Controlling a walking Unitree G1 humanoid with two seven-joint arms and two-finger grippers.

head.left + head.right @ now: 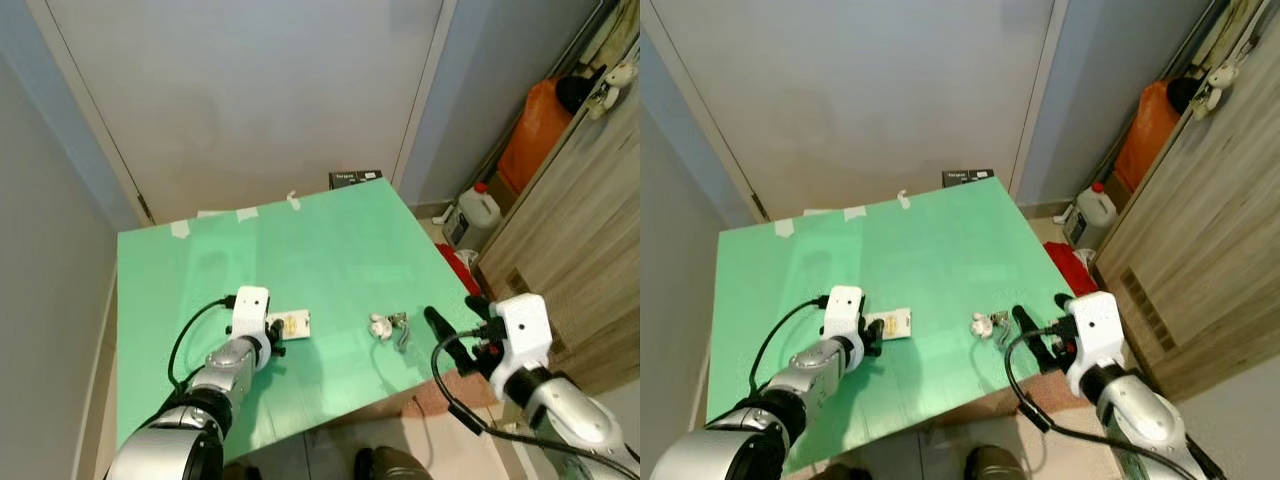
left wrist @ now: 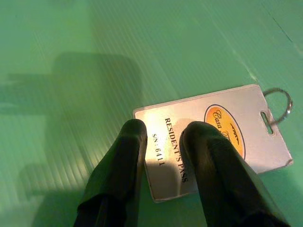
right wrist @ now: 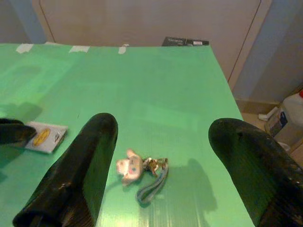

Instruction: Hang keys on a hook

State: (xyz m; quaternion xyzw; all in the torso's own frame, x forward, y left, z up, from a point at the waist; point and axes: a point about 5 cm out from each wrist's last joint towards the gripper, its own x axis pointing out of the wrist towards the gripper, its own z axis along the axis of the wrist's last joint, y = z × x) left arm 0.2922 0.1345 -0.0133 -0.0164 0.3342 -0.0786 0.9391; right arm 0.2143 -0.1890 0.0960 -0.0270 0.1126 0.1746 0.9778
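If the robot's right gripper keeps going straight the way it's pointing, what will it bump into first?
Most likely the keys with the little toy charm, lying on the green table. The right gripper is open, its fingers framing them in the right wrist view. How far ahead they lie is hard to tell.

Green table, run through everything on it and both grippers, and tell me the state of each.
Resident pass card: lying flat on the green table, key ring at one end.
Left gripper: fingers slightly apart, tips over the card.
Keys with plush charm: lying loose on the table, not gripped.
Right gripper: wide open, short of the keys.
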